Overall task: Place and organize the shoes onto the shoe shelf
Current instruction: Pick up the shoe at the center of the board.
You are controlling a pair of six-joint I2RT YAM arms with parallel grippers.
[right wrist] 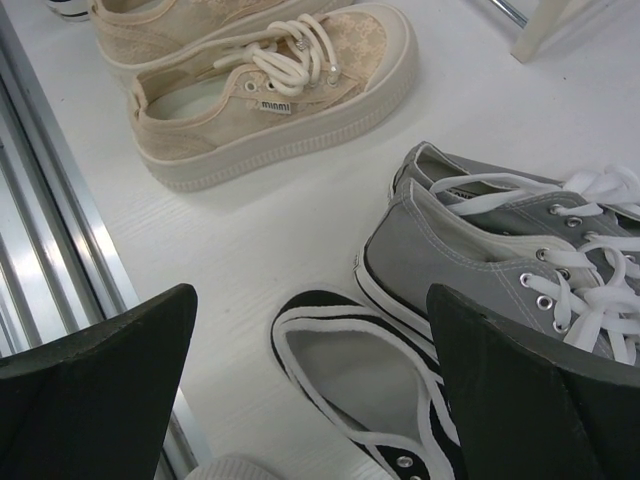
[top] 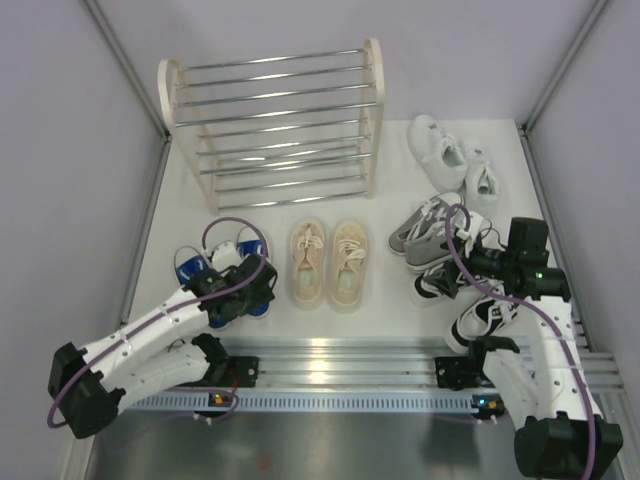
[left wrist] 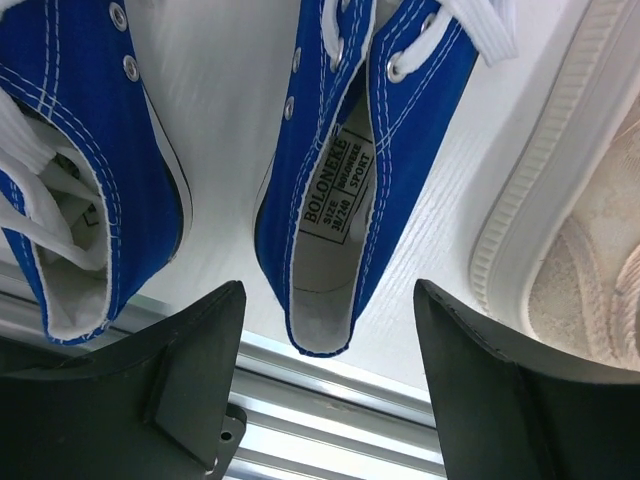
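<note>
The shoe shelf (top: 270, 120) stands empty at the back. On the white table in front of it lie blue shoes (top: 187, 266), beige shoes (top: 327, 262), grey shoes (top: 428, 232), white shoes (top: 455, 160) and black-and-white shoes (top: 482, 318). My left gripper (top: 248, 285) hovers over the blue pair. In the left wrist view it (left wrist: 330, 385) is open, with the heel of one blue shoe (left wrist: 325, 220) between the fingers, not touching. My right gripper (top: 472, 264) is open (right wrist: 310, 400) above a black-and-white shoe's heel (right wrist: 365, 370), next to the grey shoes (right wrist: 500, 250).
An aluminium rail (top: 340, 360) runs along the table's near edge, close behind the blue heels (left wrist: 330, 390). Grey walls enclose the table on three sides. The beige shoes (right wrist: 270, 90) lie left of the right gripper; a shelf foot (right wrist: 550, 25) shows beyond.
</note>
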